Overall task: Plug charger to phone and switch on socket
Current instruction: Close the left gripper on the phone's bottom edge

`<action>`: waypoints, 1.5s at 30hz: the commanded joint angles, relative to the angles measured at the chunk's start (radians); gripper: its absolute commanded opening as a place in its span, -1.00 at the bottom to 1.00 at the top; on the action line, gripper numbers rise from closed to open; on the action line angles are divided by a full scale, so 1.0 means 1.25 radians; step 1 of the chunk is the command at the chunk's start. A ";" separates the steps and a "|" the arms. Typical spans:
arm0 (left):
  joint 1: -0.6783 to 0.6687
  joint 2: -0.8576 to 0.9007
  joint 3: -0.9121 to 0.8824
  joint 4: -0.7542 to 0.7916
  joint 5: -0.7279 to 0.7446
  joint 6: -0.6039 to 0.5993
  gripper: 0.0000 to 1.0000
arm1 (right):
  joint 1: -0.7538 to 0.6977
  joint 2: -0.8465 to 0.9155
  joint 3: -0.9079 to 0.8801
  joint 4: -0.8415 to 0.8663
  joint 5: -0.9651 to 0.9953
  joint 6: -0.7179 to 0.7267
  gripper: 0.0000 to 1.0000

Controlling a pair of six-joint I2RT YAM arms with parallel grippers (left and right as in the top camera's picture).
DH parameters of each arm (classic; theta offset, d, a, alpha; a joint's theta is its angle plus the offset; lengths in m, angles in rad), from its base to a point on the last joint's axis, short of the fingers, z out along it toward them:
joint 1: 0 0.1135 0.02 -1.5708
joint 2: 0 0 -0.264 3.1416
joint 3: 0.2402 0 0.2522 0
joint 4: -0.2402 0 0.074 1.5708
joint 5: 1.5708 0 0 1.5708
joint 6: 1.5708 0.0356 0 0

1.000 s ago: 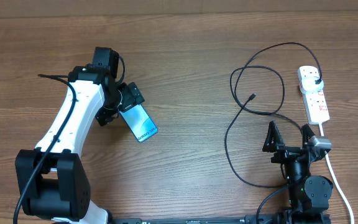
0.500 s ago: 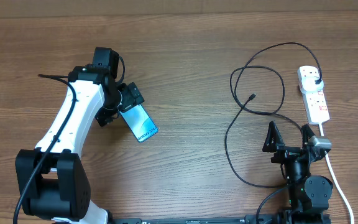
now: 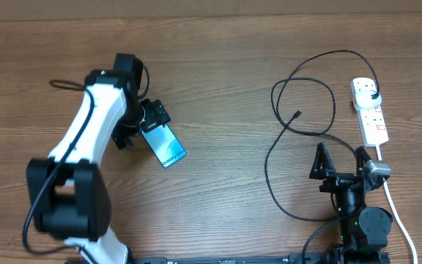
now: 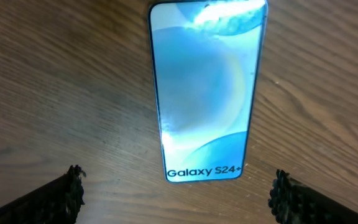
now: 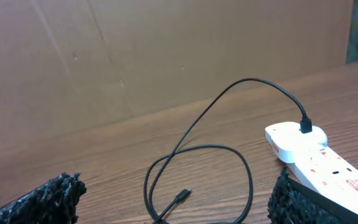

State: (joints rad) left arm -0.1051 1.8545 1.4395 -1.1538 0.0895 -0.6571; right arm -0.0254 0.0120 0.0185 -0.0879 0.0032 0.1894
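Note:
The phone (image 3: 165,146) lies flat on the wooden table with its light-blue screen up. In the left wrist view the phone (image 4: 207,93) shows "Galaxy S24+" at the end near my fingers. My left gripper (image 3: 139,126) (image 4: 176,193) is open and empty, above the table at the phone's end. The charger (image 3: 341,51) (image 5: 247,79) loops on the right, its connector tip (image 3: 297,114) (image 5: 184,195) lying free. Its black plug (image 3: 373,95) (image 5: 305,127) sits in the white socket (image 3: 372,117) (image 5: 319,158). My right gripper (image 3: 341,163) (image 5: 176,199) is open and empty, on the near side of the cable loops.
The socket's thick white cord (image 3: 395,209) runs down the right side past my right arm's base. A brown cardboard wall (image 5: 166,56) stands along the table's far edge.
My left arm's upper links have shifted and swung a little; its gripper stays over the phone's end. The phone, the charger and the right arm have not moved.

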 commanded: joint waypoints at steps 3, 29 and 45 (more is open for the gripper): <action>-0.006 0.111 0.135 -0.079 0.006 -0.011 1.00 | 0.002 -0.006 -0.009 0.005 -0.003 -0.004 1.00; -0.079 0.134 0.040 0.027 -0.041 -0.214 1.00 | 0.002 -0.006 -0.009 0.005 -0.003 -0.004 1.00; -0.079 0.134 -0.076 0.183 -0.075 -0.214 1.00 | 0.002 -0.006 -0.009 0.005 -0.003 -0.004 1.00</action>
State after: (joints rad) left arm -0.2031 2.0060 1.3651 -0.9272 0.0399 -0.9112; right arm -0.0254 0.0120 0.0185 -0.0879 0.0036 0.1890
